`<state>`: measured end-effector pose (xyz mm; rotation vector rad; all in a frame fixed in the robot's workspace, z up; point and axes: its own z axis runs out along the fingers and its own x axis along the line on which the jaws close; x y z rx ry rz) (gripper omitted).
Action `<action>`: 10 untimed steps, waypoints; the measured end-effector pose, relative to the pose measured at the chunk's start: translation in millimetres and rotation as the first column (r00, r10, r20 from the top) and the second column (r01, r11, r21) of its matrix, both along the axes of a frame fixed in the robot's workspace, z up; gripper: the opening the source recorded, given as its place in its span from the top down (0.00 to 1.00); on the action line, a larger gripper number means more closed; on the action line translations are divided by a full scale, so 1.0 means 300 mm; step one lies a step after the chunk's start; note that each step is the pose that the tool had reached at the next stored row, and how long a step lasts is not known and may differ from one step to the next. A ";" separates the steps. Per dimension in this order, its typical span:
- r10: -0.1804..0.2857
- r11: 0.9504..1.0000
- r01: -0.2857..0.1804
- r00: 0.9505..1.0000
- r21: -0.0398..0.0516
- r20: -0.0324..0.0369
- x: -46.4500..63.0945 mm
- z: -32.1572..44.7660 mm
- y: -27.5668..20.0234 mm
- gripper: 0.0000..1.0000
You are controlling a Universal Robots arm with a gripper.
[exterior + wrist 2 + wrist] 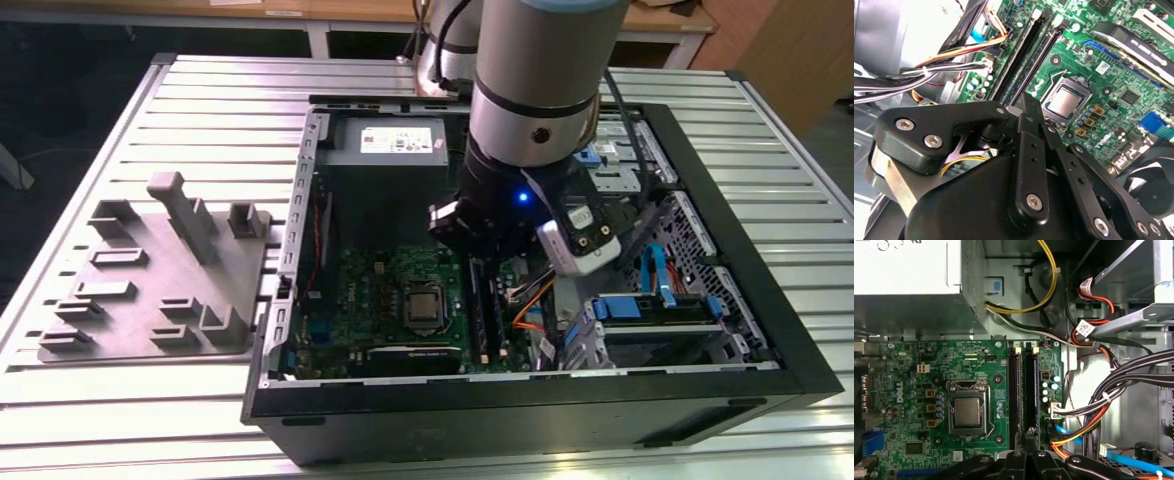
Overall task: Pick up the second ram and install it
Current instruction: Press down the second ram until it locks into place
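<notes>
The open computer case lies on the slatted table. Two long dark memory slots run side by side next to the CPU socket on the green motherboard. The second ram is the dark strip sitting in the slot nearer the cable bundle, also seen as the second ram and the second ram. My gripper is shut, its thin fingertips together right at one end of that strip. In the second wrist view the gripper covers the strip's end. The tips do not pinch it, but I cannot tell whether they rest on it.
A grey moulded tray with pegs stands on the table at the exterior view's left. The power supply fills the case's far end. Black, orange and yellow cables crowd beside the slots. A drive cage with blue parts sits at the right.
</notes>
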<state>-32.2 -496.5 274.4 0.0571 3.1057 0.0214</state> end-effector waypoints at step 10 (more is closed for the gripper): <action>0.000 1.000 0.000 1.000 -0.001 0.000 0.000 -0.024 -0.020 0.90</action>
